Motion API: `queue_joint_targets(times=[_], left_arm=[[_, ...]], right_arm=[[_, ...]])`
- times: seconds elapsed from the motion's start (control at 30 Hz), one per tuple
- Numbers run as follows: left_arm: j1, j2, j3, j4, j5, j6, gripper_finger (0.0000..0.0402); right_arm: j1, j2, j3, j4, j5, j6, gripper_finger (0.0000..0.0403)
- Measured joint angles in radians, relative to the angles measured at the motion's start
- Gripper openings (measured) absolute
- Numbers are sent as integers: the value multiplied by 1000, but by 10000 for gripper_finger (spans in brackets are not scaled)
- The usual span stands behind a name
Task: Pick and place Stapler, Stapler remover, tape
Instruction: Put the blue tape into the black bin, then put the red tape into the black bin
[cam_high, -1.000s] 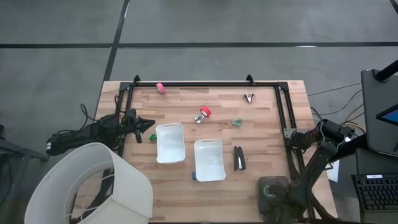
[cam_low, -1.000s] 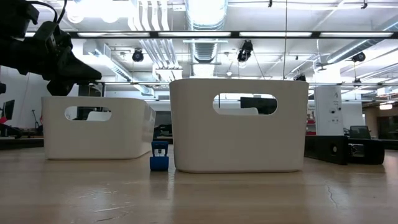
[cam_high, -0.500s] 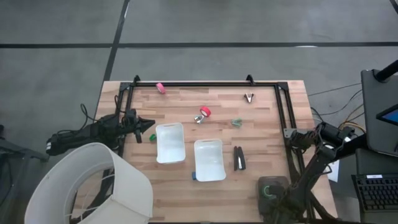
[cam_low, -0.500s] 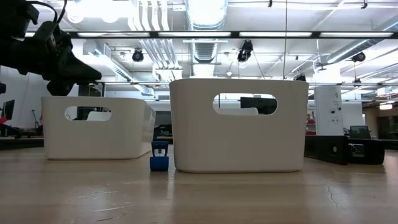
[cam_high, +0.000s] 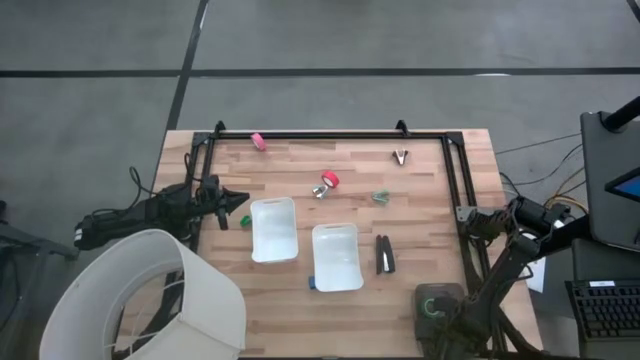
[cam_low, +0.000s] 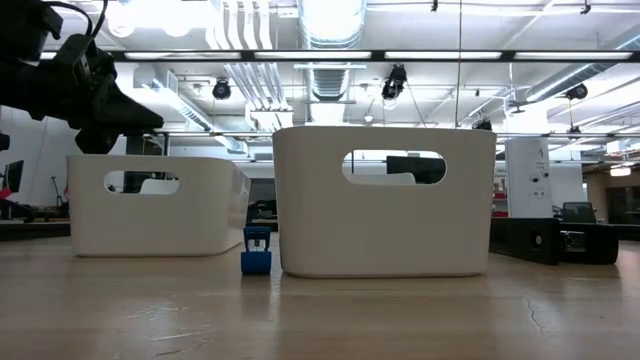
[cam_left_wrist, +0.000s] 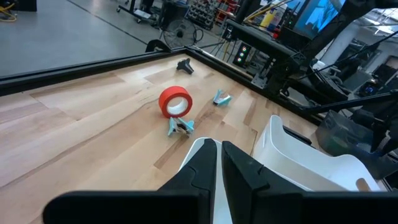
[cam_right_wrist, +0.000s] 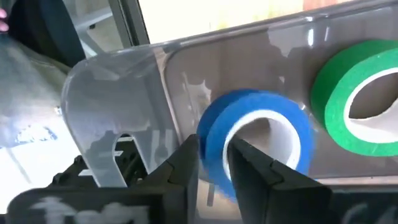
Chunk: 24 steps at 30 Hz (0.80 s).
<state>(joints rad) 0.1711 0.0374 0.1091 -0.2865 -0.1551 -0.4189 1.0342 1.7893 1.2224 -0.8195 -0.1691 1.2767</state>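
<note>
The black stapler (cam_high: 384, 253) lies flat on the table, right of the right white tray (cam_high: 336, 256). A red tape roll (cam_high: 330, 181) (cam_left_wrist: 176, 101) stands on edge at mid-table. A small black clawed piece (cam_high: 401, 157) sits near the far rail. My left gripper (cam_high: 238, 197) (cam_left_wrist: 217, 158) hovers shut over the left edge, beside the left white tray (cam_high: 274, 228). My right gripper (cam_right_wrist: 212, 163) is slightly open, off the table's right side. Just past its fingers, a blue tape roll (cam_right_wrist: 258, 140) and a green tape roll (cam_right_wrist: 360, 102) lie in a clear plastic bin. My right gripper's fingers stand in front of the blue roll's near wall (cam_right_wrist: 214, 134), which shows in the narrow gap between them. I cannot tell whether they touch it. My left gripper touches nothing.
A black rail frame (cam_high: 330, 134) runs along the far, left and right sides of the table. Small light-blue clips (cam_left_wrist: 180, 126) lie by the red roll, a greenish clip (cam_high: 381, 197) to its right. A pink piece (cam_high: 258, 141) sits at the far left, a small blue object (cam_low: 256, 252) between the trays.
</note>
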Motion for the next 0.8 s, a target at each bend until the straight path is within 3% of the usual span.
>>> queue_joint_targets(times=[0.4,0.7,0.8], left_arm=[[0,0,0,0,0,0,28],[0,0,0,0,0,0,28],[0,0,0,0,0,0,28]], right_arm=[[-12,-17,0,-68,34,-84,149],[-64,-92,0,-157,87,-172,143],[-93,-138,0,-172,171,-229,137]])
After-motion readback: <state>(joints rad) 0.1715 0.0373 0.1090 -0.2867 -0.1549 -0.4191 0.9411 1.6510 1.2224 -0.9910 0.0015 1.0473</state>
